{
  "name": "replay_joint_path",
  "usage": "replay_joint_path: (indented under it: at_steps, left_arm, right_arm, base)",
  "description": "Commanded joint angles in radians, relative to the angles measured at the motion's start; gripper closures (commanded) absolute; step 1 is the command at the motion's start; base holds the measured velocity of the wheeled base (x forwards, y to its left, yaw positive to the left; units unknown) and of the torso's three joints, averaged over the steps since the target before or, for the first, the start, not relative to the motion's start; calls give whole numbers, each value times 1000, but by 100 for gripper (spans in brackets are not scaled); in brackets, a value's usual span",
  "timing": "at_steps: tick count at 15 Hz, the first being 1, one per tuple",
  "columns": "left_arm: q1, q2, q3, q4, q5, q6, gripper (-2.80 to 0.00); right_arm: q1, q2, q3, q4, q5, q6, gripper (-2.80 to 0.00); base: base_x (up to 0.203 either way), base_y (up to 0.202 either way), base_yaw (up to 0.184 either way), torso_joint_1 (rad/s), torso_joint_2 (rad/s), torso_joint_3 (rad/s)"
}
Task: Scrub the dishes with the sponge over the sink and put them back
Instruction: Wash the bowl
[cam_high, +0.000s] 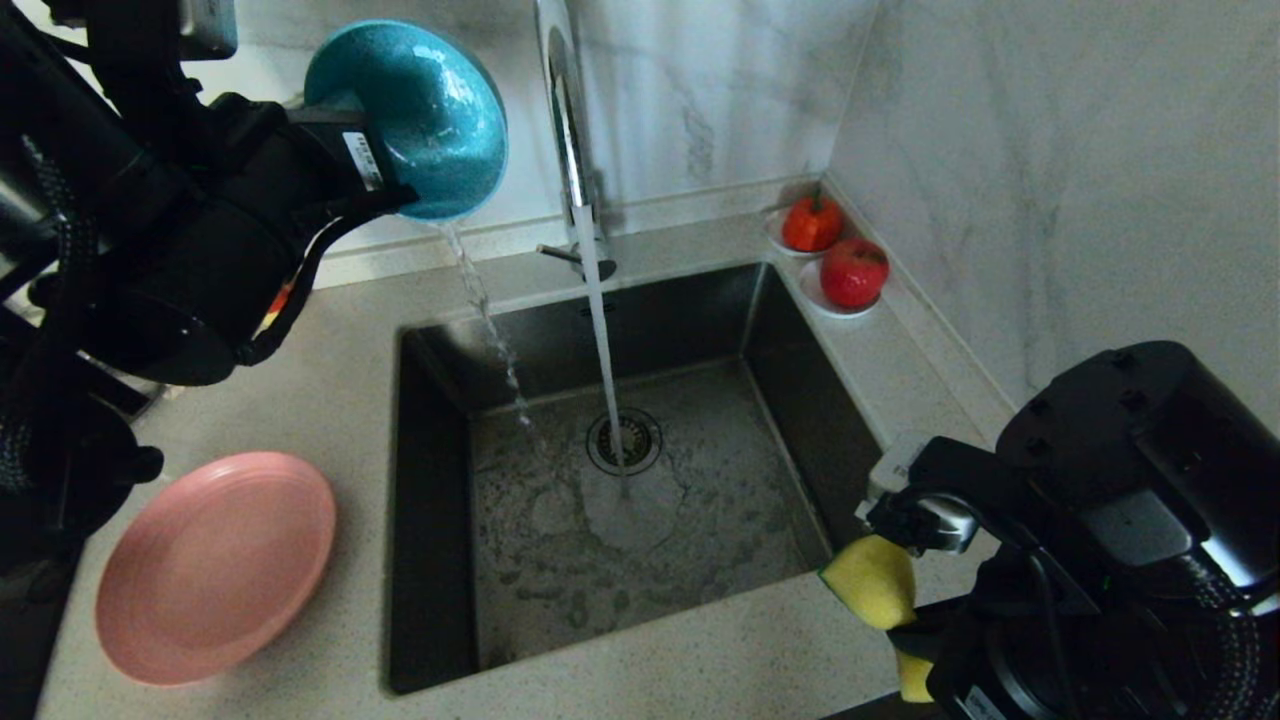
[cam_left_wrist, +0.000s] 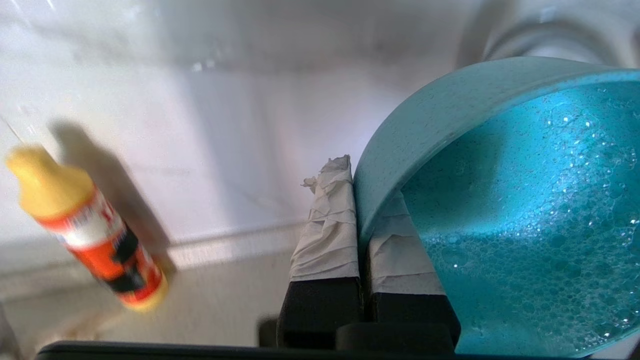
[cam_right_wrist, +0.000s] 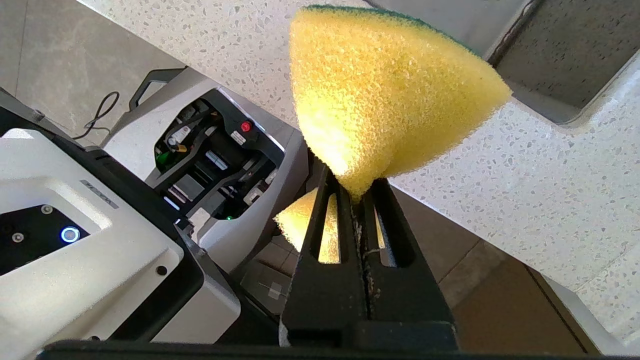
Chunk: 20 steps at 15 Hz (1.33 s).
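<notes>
Overhead, left hand (cam_left_wrist: 361, 220) pinches the tipped teal bowl's (cam_high: 420, 110) rim.

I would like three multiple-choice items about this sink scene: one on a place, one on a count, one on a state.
1. Where does the pink plate lie?
A. in the sink
B. on the counter, on the robot's left of the sink
C. in the right gripper

2. How many small saucers with red fruit stand in the far right corner?
A. one
B. two
C. four

3. How is the teal bowl held?
A. tipped, water spilling into the sink
B. level and dry
C. upside down on the counter

Answers:
1 B: the head view shows it flat on the speckled counter.
2 B: two red fruits sit by the wall.
3 A: the left gripper pinches its rim; suds inside, a thin stream falls. The right gripper only holds the sponge.
</notes>
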Motion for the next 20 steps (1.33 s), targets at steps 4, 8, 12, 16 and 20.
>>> replay_joint_path:
  at_steps: [4, 8, 12, 16, 20]
  left_arm:
    - [2, 1, -6, -46, -25, 41, 0]
    - [2, -10, -31, -58, -39, 55, 0]
    - [0, -33, -55, -57, -54, 60, 0]
    - [0, -40, -56, -53, -54, 58, 0]
    - [0, -39, -25, 0, -53, 53, 0]
  right_arm:
    - [-1, -12, 0, 3, -1, 0, 0]
    - [-13, -12, -1, 3, -1, 0, 0]
    - [-14, -10, -3, 3, -1, 0, 0]
    - [-13, -14, -7, 3, 2, 0, 0]
    - [-13, -30, -7, 3, 11, 0, 0]
  base:
    - [0, 0, 0, 0, 0, 0]
    - [0, 0, 0, 0, 0, 0]
    - [0, 0, 0, 0, 0, 0]
    - [0, 0, 0, 0, 0, 0]
    - [0, 0, 0, 0, 0, 0]
